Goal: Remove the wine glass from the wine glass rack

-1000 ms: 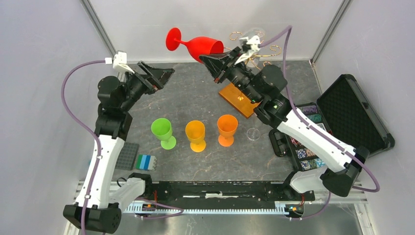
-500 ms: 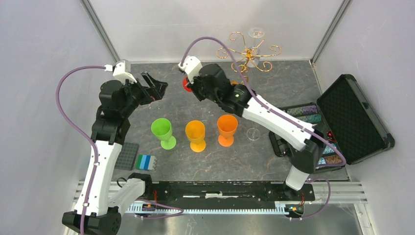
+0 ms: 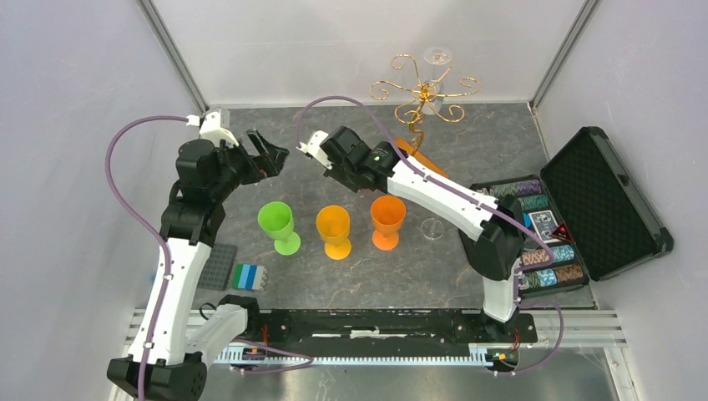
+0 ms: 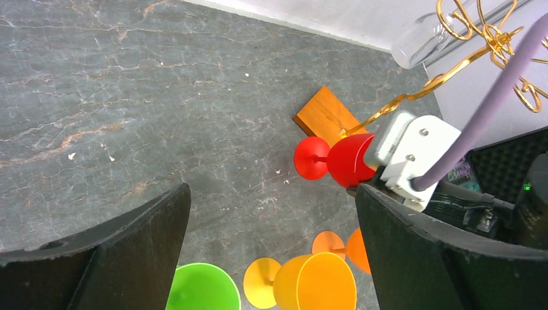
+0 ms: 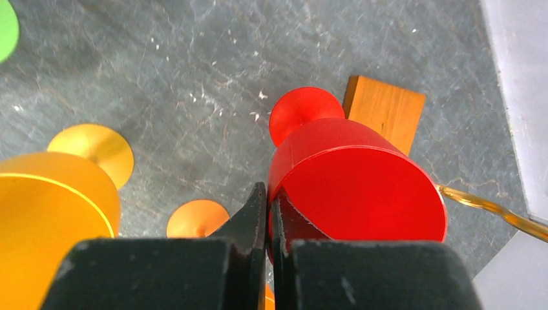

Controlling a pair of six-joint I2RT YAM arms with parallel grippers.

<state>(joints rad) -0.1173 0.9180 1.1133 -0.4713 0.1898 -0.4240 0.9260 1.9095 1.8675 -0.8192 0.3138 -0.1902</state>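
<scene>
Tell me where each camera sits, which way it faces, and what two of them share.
Top external: above and behind the bases, looking down on the table; left arm and right arm show, rack far back.
Left wrist: on the left arm, looking down past the open left gripper toward the red glass.
Right wrist: on the right arm, looking down along the right gripper, shut on the red glass.
Shared: both wrist views show the red glass and the rack's orange base.
</scene>
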